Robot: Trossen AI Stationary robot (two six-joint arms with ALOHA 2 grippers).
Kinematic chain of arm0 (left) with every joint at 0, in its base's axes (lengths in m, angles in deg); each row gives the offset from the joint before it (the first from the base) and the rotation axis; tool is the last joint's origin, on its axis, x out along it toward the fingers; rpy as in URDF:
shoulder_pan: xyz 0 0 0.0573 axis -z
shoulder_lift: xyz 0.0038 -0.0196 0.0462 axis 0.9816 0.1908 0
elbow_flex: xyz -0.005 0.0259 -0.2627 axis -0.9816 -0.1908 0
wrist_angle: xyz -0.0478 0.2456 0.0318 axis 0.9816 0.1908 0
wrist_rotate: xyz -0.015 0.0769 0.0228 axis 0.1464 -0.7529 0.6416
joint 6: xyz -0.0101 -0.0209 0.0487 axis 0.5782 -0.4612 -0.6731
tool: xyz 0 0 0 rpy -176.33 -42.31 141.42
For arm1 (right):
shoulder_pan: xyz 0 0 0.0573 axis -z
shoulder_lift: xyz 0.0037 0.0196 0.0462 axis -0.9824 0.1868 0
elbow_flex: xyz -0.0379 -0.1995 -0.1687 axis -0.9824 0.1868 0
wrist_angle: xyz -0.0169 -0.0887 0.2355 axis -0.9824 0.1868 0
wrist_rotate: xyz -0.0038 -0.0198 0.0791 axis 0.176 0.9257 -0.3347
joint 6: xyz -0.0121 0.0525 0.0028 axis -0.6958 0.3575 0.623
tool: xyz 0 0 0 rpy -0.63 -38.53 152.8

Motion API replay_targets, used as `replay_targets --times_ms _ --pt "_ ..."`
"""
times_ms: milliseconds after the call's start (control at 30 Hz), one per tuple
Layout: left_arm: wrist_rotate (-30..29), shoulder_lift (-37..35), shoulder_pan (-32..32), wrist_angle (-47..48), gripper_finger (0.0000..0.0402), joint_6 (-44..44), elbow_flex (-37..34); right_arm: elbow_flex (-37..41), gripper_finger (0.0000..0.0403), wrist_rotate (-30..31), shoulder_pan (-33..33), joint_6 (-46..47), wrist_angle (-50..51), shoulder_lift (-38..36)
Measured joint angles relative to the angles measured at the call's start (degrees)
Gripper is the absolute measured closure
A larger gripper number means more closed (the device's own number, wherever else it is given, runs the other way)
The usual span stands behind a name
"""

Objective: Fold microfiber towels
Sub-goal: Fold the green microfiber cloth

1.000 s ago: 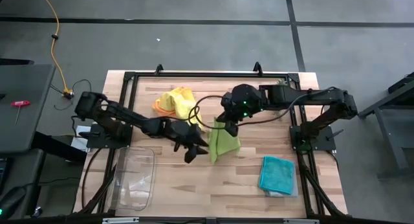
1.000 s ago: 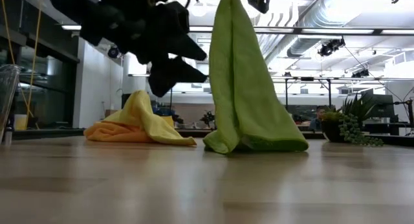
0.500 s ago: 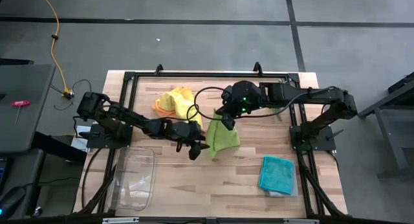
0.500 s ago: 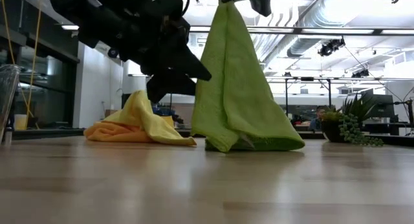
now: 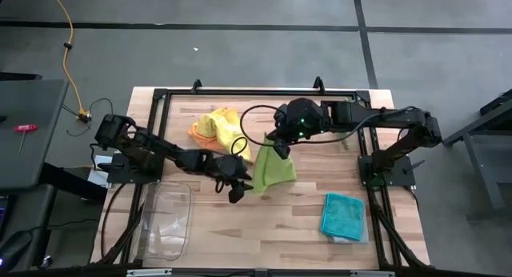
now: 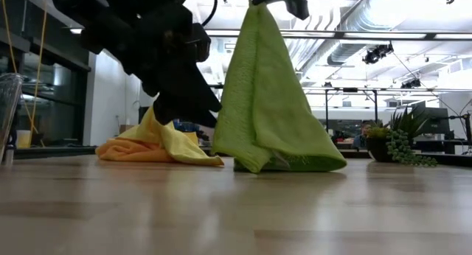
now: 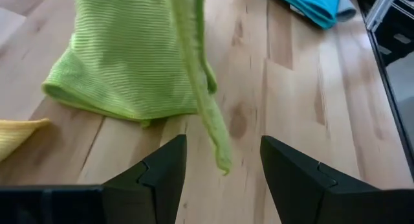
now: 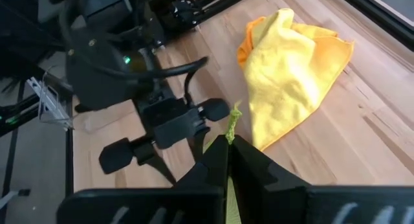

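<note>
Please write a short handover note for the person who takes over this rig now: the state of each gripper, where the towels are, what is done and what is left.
Right gripper: shut on the lime green towel, holding it up by a corner while its lower part rests on the table.
Left gripper: open, empty, beside the hanging towel's lower edge.
Teal towel: folded flat at the table's right front.
Yellow towel and orange towel: crumpled together at the back.
Grey towel: folded under the teal one.
Done: teal one looks folded.
Left: probably catch the green towel's free corner, fold it, then yellow and orange.
</note>
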Motion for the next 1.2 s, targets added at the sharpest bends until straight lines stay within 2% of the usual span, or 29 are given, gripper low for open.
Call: replay_targets --times_ms 133,333,533,867,1067,1200 --pt "-1.14 1.99 0.27 -1.14 0.0216 0.24 0.02 0.00 0.0403 0.00 -0.02 -0.01 -0.88 0.00" --pt "1.40 7.73 0.25 -2.89 0.0216 5.01 -0.02 0.00 0.0403 0.00 -0.02 -0.01 -2.27 0.00" --pt "1.40 7.60 0.30 -2.75 0.0224 5.68 0.00 0.00 0.0403 0.00 -0.02 -0.01 -2.03 0.00" --pt "0.81 3.42 0.12 -0.97 0.0314 2.53 0.06 0.00 0.0403 0.01 -0.02 -0.81 -0.84 0.00" --pt "1.17 2.28 0.12 3.03 0.0391 0.47 0.03 0.00 0.0403 0.02 0.09 -1.73 -0.75 0.00" --pt "1.97 1.16 0.06 3.51 0.0394 0.37 0.00 0.00 0.0403 0.00 0.46 -2.08 -0.65 -0.11"
